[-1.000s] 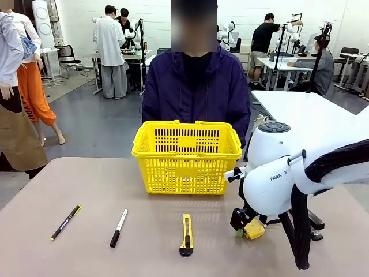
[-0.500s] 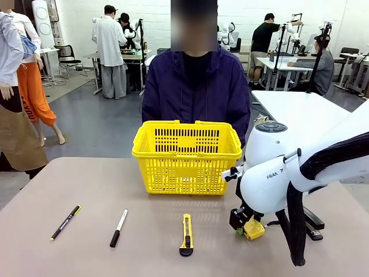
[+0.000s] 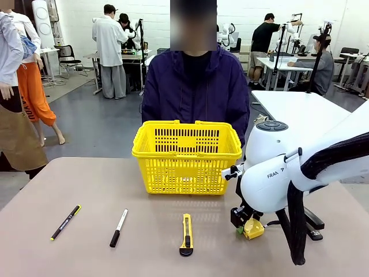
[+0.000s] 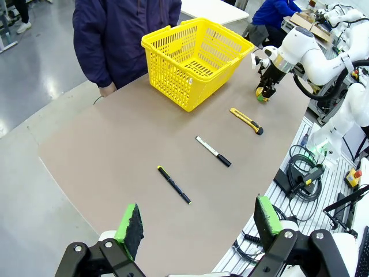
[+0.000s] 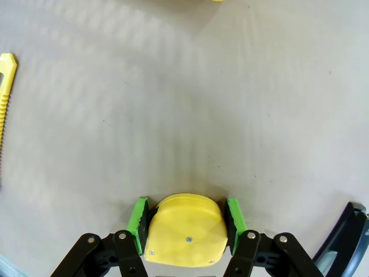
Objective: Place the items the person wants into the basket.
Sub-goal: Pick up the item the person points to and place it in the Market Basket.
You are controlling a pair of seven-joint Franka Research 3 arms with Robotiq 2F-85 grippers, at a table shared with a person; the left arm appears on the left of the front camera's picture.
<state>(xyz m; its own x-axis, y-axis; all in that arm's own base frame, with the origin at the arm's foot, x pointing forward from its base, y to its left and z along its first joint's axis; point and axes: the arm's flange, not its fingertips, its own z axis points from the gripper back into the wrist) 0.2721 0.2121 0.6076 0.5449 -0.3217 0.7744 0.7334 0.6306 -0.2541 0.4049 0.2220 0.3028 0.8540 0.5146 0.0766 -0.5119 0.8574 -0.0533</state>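
We see right gripper (image 5: 185, 219) clenched on the tape measure (image 5: 183, 236), green pads (image 5: 139, 218) touching both its sides, down at the table (image 5: 173, 86); left gripper (image 4: 199, 224) gapes wide, holding nothing.

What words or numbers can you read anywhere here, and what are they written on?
"FRAN": on the white shell of the right arm, front view; the rest of the word is hidden.
Black pen and marker: any print is too small to read.
Utility knife and tape measure: no label that can be read.
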